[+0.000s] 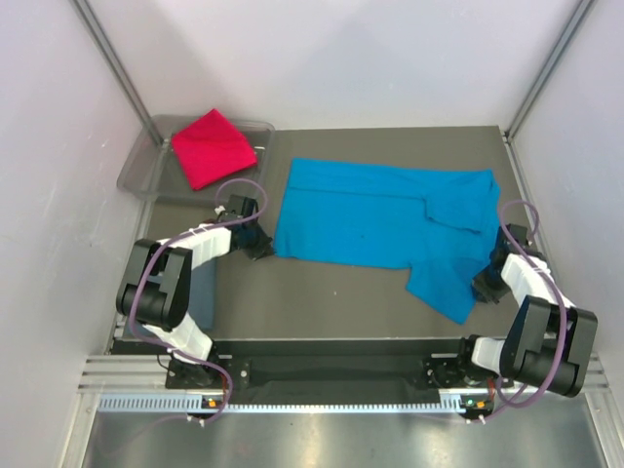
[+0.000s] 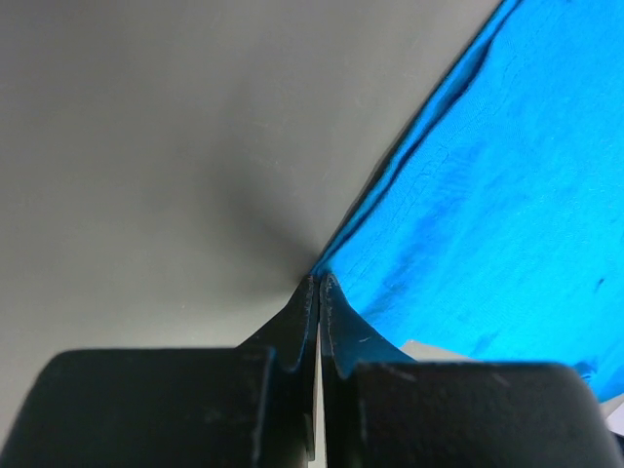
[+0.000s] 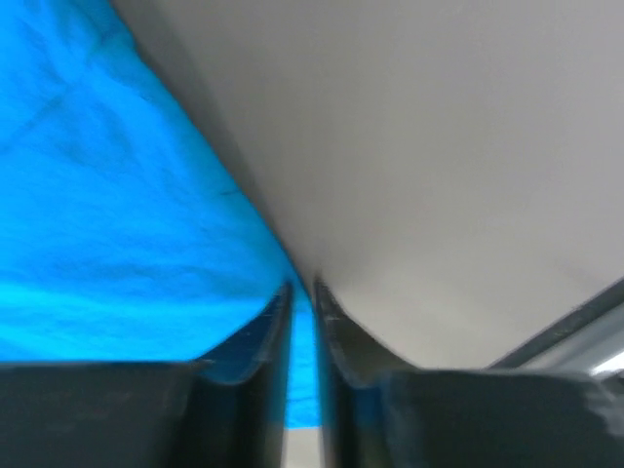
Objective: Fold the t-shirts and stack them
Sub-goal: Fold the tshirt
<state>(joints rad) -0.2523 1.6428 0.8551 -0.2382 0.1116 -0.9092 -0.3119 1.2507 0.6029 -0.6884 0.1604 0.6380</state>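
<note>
A turquoise t-shirt point(image 1: 380, 219) lies spread flat across the middle of the table. My left gripper point(image 1: 261, 249) sits at its near left corner. In the left wrist view its jaws point(image 2: 320, 278) are pressed together on the edge of the blue cloth point(image 2: 487, 195). At the shirt's near right sleeve is my right gripper point(image 1: 485, 286). Its jaws point(image 3: 302, 288) are drawn in to a narrow gap filled with blue cloth point(image 3: 117, 195). A red t-shirt point(image 1: 213, 146) lies folded at the back left. A slate grey-blue t-shirt point(image 1: 202, 292) shows beside the left arm, partly hidden by it.
The red shirt rests in a clear grey plastic tray point(image 1: 144, 168) in the back left corner. White walls close in both sides and the back. A metal rail point(image 1: 322, 400) runs along the near edge by the arm bases.
</note>
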